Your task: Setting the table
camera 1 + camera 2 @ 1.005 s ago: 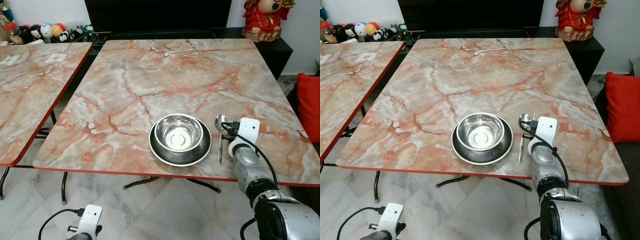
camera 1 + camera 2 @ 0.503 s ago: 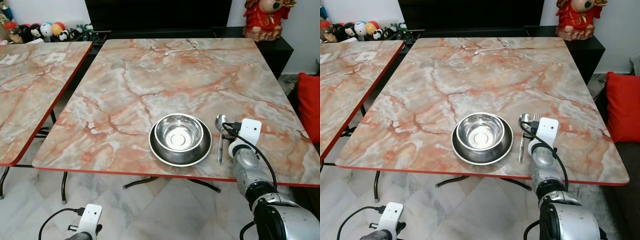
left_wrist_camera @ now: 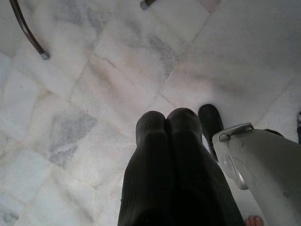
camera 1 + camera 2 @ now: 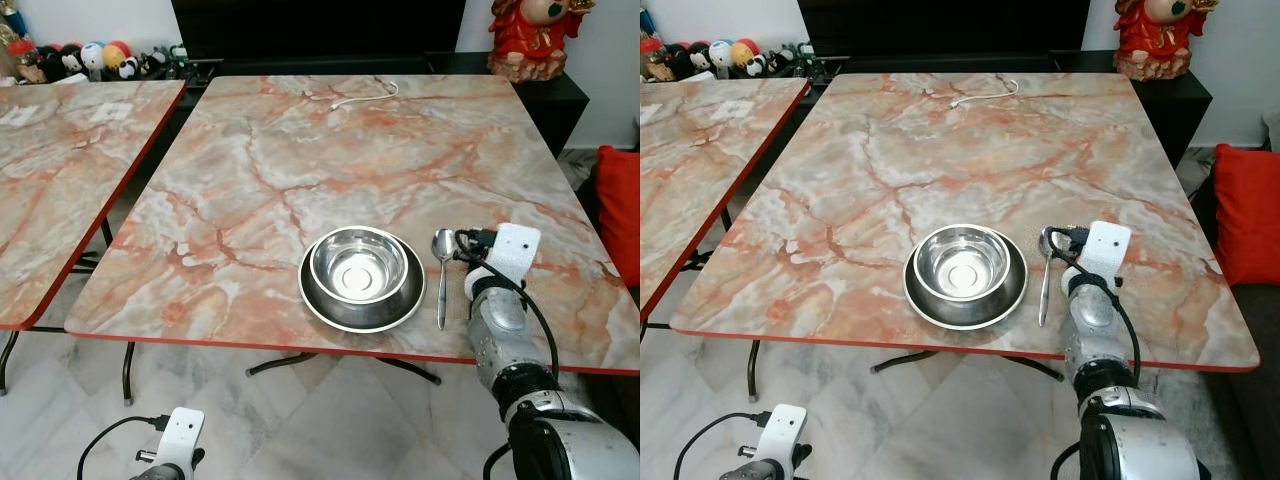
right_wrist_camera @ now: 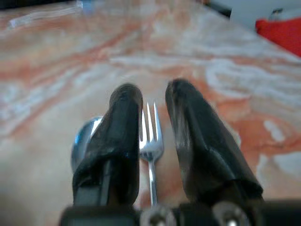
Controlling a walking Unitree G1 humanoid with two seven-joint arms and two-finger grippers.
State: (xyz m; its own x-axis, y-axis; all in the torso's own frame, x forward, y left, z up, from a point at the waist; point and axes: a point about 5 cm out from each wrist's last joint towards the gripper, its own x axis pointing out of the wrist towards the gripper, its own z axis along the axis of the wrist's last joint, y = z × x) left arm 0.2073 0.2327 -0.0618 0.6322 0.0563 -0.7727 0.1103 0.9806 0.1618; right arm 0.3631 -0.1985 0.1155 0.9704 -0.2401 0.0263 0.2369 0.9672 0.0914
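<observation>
Right pincer [image 5: 153,125] hovers low over the marble desk [image 4: 300,160], fingers parted, gripping nothing. Left pincer [image 3: 167,125] hangs clenched above the floor. On the desk's near edge a steel bowl [image 4: 358,265] sits in a dark plate [image 4: 362,305]. Just right of it lies the spoon [image 4: 441,275], long axis running away from the robot, bowl end far. Beside it, between the parted fingers, lies the fork [image 5: 150,143], tines pointing away.
</observation>
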